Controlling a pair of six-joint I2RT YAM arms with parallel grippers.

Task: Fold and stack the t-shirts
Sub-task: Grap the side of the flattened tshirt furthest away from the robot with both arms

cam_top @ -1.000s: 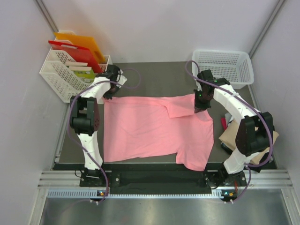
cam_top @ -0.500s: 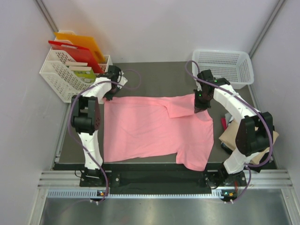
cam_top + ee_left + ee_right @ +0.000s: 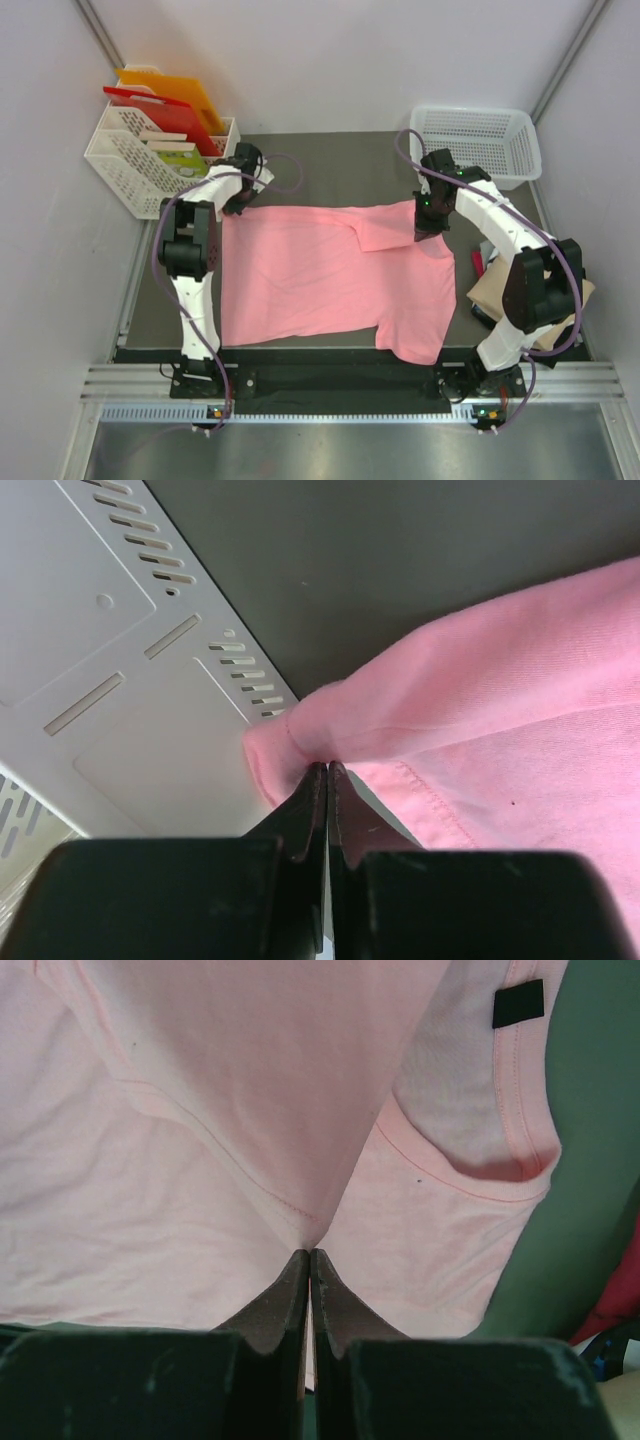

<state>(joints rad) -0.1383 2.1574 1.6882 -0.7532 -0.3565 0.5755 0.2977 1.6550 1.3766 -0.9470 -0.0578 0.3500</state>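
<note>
Two grippers, both clamped on the pink t-shirt point(image 3: 320, 285). It lies spread flat on the table point(image 3: 330, 160) btwn the two arms, w/ one sleeve folded in over the chest.

The left gripper point(image 3: 236, 203) sits at the shirt's far left corner. In wrist view its fingers point(image 3: 305, 810) are pressed tight together, w/ a bunched fold of pink cloth pinched right at the tips. The stitched hem runs off to their right. A white slotted plastic panel point(image 3: 120, 680) lies just left of the tips & bare dark tabletop lies beyond them.

The right gripper point(image 3: 422, 236) holds the folded-in sleeve up off the table, at the shirt's far right. Its fingers point(image 3: 290, 1290) are shut w/ no gap, & the cloth draws to a point where they nip it. Seam lines fan out from the tips. The neck opening w/ a small black tag point(image 3: 518, 1003) is up & right of them.

Other shirts sit to the right of the right gripper, back toward the arm base: a tan t-shirt point(image 3: 495, 290) piled at the table edge, w/ a red t-shirt point(image 3: 477, 262) just beside it. Can't tell how neatly they're folded.

A white basket point(image 3: 505, 160) stands beyond the right gripper. A second basket point(image 3: 120, 165) w/ orange & red boards stands left of the left gripper.
</note>
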